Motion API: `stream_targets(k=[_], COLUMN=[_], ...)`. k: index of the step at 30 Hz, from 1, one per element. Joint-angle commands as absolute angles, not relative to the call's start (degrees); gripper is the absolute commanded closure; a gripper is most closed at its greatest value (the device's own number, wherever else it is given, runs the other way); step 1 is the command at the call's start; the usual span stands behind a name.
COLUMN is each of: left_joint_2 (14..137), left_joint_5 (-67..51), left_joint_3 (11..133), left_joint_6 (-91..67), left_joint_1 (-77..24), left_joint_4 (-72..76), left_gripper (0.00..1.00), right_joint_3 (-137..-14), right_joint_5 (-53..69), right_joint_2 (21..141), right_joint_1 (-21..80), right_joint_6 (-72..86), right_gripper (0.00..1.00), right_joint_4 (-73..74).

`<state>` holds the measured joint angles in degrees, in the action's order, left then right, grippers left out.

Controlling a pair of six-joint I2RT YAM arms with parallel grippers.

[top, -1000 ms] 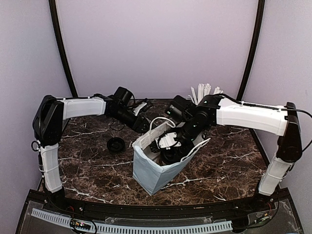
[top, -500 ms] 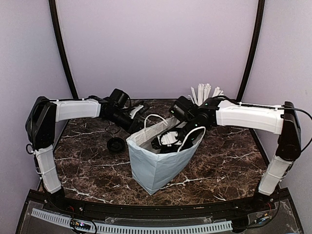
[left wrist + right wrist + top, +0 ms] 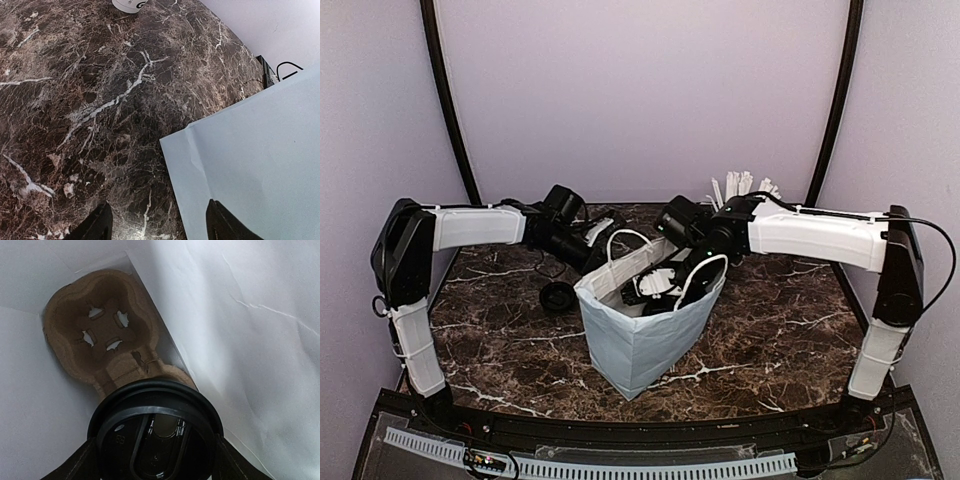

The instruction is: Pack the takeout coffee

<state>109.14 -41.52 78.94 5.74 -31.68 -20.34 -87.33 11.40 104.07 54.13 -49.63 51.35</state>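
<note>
While our right claw (image 3: 152, 462) grips the coffee cup (image 3: 155, 407) deep inside the bag (image 3: 642, 340), just above the carrier (image 3: 100, 335) on the bag's floor, and our left claw (image 3: 157, 225) hangs spread beside the bag, we judge only release remains.

Paper bag (image 3: 645, 340), interior: mouth occupied by right end effector (image 3: 155, 460) clamping takeout coffee (image 3: 155, 427); pulp carrier (image 3: 107, 335) on floor, one pocket unobstructed. Left of bag: loose black lid (image 3: 558, 296) on bench (image 3: 780, 310). Behind bag: stick cup (image 3: 740, 187). Right of bag: open bench.
</note>
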Motion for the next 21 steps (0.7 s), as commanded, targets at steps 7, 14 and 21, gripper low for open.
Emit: stream_targets(k=[7, 14, 21], left_joint_2=[105.38, 105.46, 105.79], left_joint_5=[-43.39, -43.69, -43.89], left_joint_3=[77.32, 77.28, 77.39], left_joint_6=[6.94, 6.83, 6.57], left_joint_1=[-31.64, -31.55, -31.55], left_joint_4=[-19.18, -18.83, -18.68], left_gripper=[0.34, 0.34, 0.34], right_joint_3=[-85.16, -83.45, -84.42], right_joint_5=[-2.5, -2.84, 0.23], right_joint_2=[113.46, 112.51, 113.5], right_joint_1=[57.13, 55.8, 54.86], right_joint_6=[-43.95, -42.65, -40.74], right_gripper=[0.55, 0.56, 0.56], right_joint_4=[52.48, 51.3, 51.38])
